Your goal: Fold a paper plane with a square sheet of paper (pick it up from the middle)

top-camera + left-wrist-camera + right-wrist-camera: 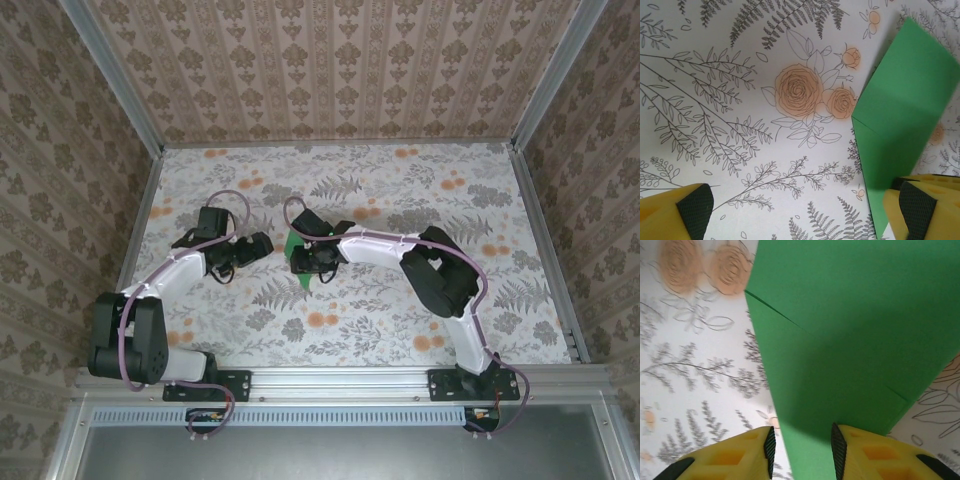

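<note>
Near the middle of the floral table (400,190), the square sheet of paper (301,268) is lying partly folded, its green flaps overlapping along creases. Directly over the paper, the right gripper (801,445) is standing with its yellow fingers (740,455) narrowed, one black pad on either side of the paper's near edge; whether they are pinching it, I cannot tell. Just left of the paper, the left gripper (795,212) is hanging spread wide, holding nothing, its right finger (920,210) overlapping the paper's edge.

Right claw (303,262) over green paper (303,278), left claw (262,246) beside
</note>
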{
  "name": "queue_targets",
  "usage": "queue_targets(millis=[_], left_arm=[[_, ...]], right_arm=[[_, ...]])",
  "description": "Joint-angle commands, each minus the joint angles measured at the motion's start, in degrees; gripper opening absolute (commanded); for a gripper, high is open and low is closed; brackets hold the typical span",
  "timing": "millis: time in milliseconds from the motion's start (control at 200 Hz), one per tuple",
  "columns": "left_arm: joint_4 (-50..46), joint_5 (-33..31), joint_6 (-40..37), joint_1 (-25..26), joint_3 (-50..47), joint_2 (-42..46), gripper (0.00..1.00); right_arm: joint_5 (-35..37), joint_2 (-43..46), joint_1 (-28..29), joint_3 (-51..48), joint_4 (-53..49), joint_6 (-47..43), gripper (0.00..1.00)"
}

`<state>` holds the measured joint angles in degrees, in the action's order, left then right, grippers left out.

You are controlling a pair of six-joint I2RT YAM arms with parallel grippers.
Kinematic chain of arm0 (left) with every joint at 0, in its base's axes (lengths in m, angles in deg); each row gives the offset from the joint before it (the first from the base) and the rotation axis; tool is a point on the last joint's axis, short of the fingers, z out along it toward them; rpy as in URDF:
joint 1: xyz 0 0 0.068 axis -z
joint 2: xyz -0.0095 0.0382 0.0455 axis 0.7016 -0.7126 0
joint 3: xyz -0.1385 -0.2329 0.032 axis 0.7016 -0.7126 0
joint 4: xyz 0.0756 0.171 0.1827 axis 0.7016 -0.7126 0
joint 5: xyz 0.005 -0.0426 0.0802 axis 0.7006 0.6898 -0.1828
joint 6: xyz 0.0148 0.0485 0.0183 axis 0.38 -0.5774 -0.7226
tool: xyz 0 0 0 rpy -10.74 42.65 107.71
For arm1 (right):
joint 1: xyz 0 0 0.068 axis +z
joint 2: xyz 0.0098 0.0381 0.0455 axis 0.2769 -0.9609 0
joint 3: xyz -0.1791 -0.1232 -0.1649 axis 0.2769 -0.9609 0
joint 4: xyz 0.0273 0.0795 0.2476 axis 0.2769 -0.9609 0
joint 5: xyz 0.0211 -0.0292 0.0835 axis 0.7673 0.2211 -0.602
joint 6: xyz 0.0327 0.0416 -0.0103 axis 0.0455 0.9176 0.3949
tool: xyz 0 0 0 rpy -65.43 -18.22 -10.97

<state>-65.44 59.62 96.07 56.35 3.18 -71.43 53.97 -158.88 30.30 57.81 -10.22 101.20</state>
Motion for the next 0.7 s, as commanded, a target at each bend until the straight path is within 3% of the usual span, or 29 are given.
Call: queue_targets(millis=[0,260,480,595,695], left_arm=[[1.0,2.0,0.7,-0.5,-0.3,-0.4,0.99],[1.2,3.2,0.8,-0.5,-0.2,-0.4,0.99],[2.5,4.9,1.5,-0.4,-0.8,-0.6,0.99],[3.7,5.7,2.5,0.1,-1.1,-0.7,0.99],[4.5,6.2,3.2,0.9,-1.4,-0.6,0.99]], right_arm=[[0.6,-1.8,-1.0,1.1,-6.3,-8.6,0.38],[-1.6,1.3,-3.3,-4.7,-11.3,-24.3,0.37],[-4.7,9.7,-3.6,-12.5,-14.7,-39.6,0.38],[-2.7,14.0,-3.6,-12.5,-14.0,-38.1,0.39],[-0.5,18.3,-3.6,-12.7,-11.0,-28.8,0.42]])
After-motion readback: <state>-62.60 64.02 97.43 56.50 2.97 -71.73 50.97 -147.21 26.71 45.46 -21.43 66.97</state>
